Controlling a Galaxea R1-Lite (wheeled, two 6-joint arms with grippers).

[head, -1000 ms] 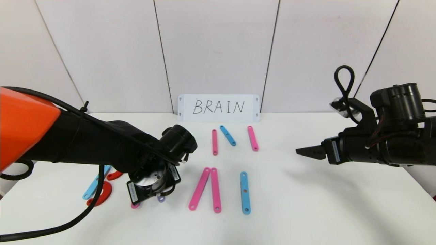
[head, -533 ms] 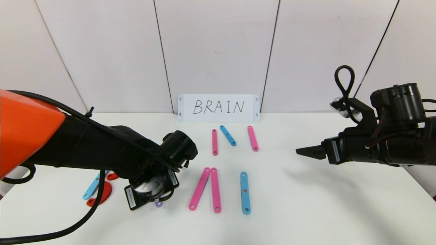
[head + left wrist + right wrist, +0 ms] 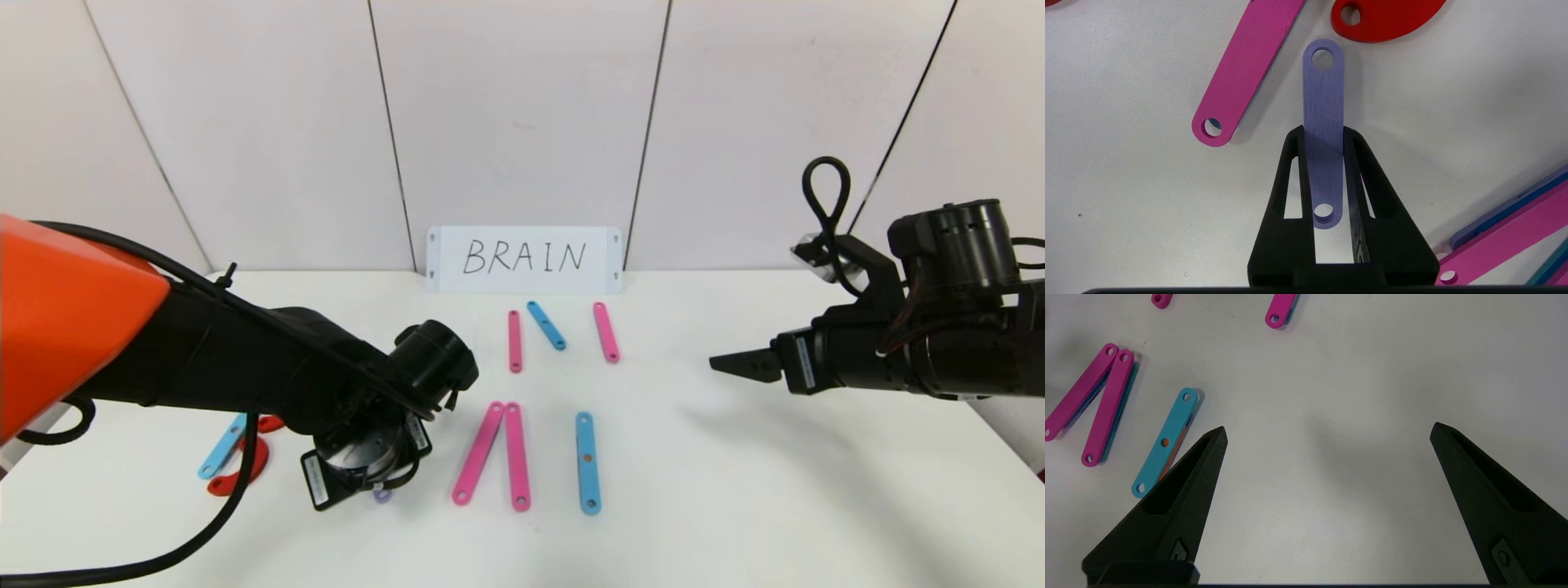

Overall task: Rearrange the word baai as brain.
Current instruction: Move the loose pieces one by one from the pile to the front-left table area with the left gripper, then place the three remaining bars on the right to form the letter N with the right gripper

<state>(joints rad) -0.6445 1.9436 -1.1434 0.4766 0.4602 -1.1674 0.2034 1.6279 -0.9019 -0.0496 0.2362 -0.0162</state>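
At the table's near-left I see my left gripper [image 3: 1323, 134] clamped on the purple strip [image 3: 1323, 118], nudged slightly rightward since a moment ago. My right gripper [image 3: 1327, 435] hangs spread wide, unmoved.

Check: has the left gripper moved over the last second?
Yes. The left gripper, shut on the purple strip, shifted slightly right toward the pink pair, covering the pink tip beside it.

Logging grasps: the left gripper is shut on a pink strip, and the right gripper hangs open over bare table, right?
Not pink: the left wrist view shows the left gripper shut on the purple strip. The right gripper does hang open.
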